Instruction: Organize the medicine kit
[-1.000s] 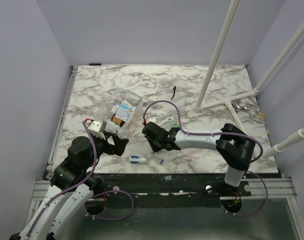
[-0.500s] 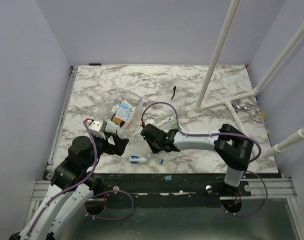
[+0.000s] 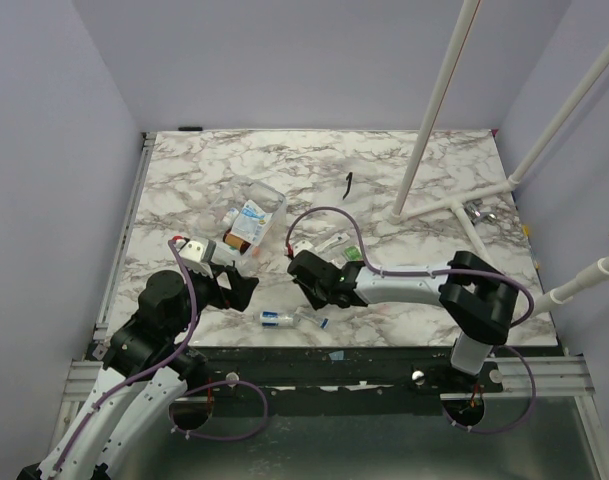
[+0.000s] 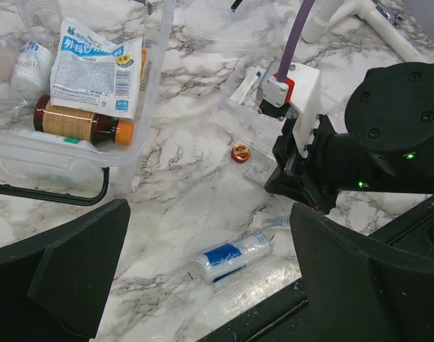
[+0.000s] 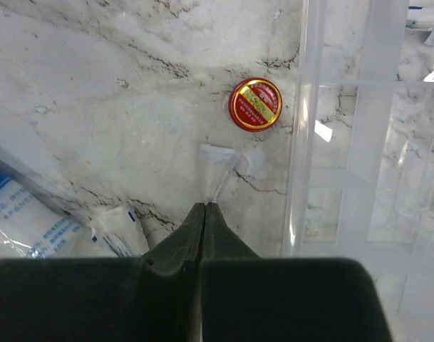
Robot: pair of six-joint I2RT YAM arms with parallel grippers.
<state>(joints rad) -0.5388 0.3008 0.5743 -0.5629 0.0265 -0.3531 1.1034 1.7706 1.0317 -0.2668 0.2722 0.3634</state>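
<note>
On the marble table (image 3: 424,170), the medicine kit (image 3: 269,195) lay open left of centre, with a blue-and-white packet (image 3: 250,218) inside. The left gripper (image 3: 242,291), jaws apart, hung at lower left. The right gripper (image 3: 304,288) pointed down near a blue-and-white wrapped roll (image 3: 282,319).

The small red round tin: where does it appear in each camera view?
Top external: not discernible, too small or hidden.
Left wrist: red tin at centre of picture.
Right wrist: upper centre, just beyond the shut right gripper.
Shared landmark: the blue-labelled wrapped roll, in all three.
</note>
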